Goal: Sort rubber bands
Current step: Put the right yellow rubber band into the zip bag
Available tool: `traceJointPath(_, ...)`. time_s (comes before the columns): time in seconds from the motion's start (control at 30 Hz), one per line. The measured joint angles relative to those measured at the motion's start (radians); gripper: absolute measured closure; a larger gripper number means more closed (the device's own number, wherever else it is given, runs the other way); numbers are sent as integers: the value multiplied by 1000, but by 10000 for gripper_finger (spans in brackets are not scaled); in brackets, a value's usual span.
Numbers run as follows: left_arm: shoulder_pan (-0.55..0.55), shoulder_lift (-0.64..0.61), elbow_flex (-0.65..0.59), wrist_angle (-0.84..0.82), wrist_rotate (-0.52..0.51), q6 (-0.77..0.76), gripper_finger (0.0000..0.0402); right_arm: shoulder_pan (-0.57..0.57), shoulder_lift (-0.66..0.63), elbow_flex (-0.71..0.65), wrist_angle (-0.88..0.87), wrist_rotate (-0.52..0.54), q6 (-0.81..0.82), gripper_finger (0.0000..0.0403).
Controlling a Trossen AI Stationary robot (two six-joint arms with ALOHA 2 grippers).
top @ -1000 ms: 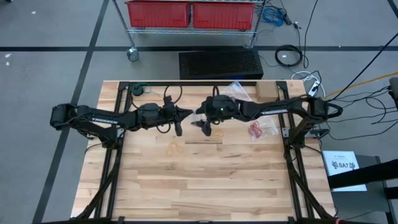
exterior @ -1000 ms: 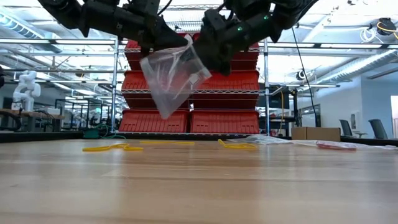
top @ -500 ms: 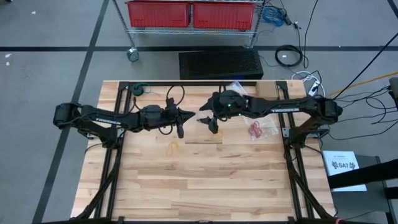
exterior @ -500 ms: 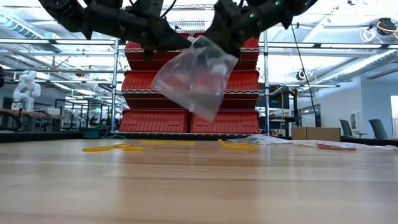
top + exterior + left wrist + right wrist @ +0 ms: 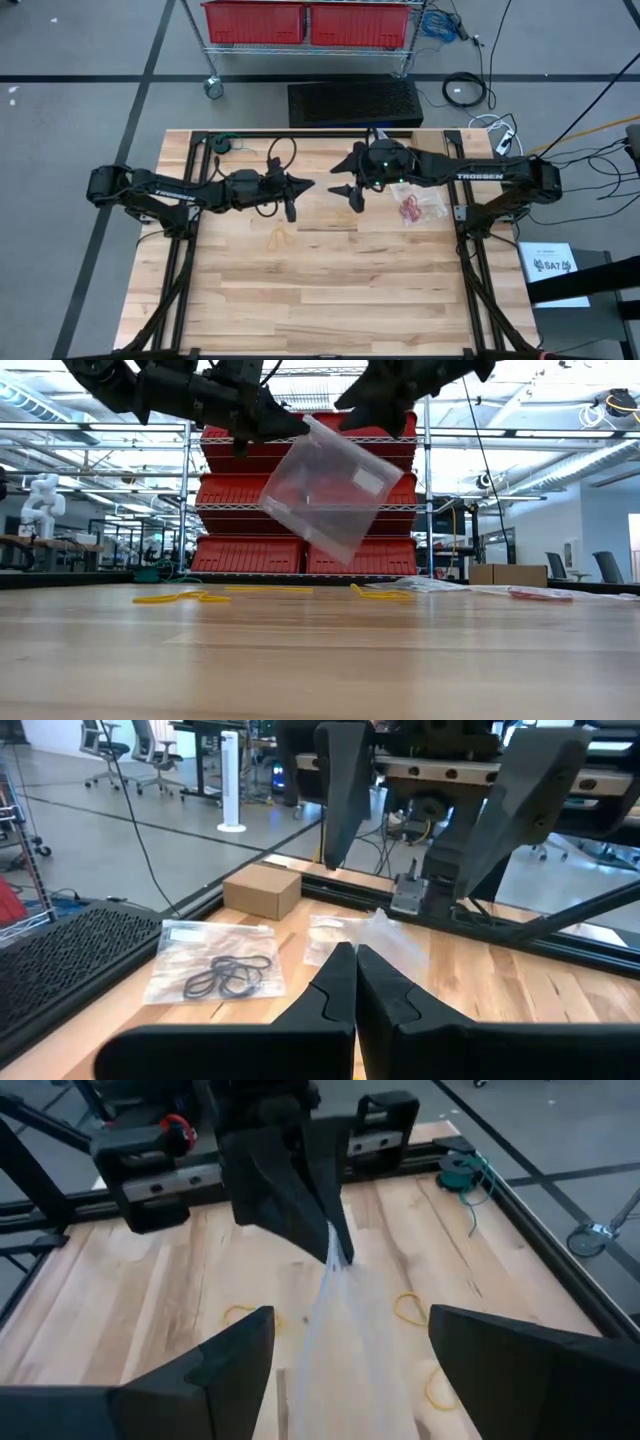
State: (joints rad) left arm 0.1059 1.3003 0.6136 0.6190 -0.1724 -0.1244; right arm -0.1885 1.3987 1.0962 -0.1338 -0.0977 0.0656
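Rubber bands (image 5: 280, 237) lay tan on the tabletop (image 5: 330, 290) below the left tool (image 5: 303, 184), which pinched a clear bag (image 5: 325, 500); the right tool (image 5: 348, 196) gaped empty alongside, equally near.

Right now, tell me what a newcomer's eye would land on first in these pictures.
A clear plastic bag hanging in mid-air above the wooden table draws the eye first, pinched at one corner by the shut left hand. The right hand hovers open just beside it, near the table's far middle. Yellowish tan rubber bands lie loose on the wood below, and a red bunch sits on another bag toward the right.
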Motion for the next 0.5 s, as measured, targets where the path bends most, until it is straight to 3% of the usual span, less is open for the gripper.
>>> traceJointPath(0.17, 5, -5, 0, -58, -52, 42, 401, 0, -17, 0, -70, 1, -19, 144)
traceJointPath(0.4, 39, -69, 0, -198, -119, 63, 401, 1, -85, 0, -407, 70, -23, 144)
traceJointPath(0.5, 57, -99, -1, -237, -120, 79, 402, 22, -93, -18, -448, 80, -5, 144)
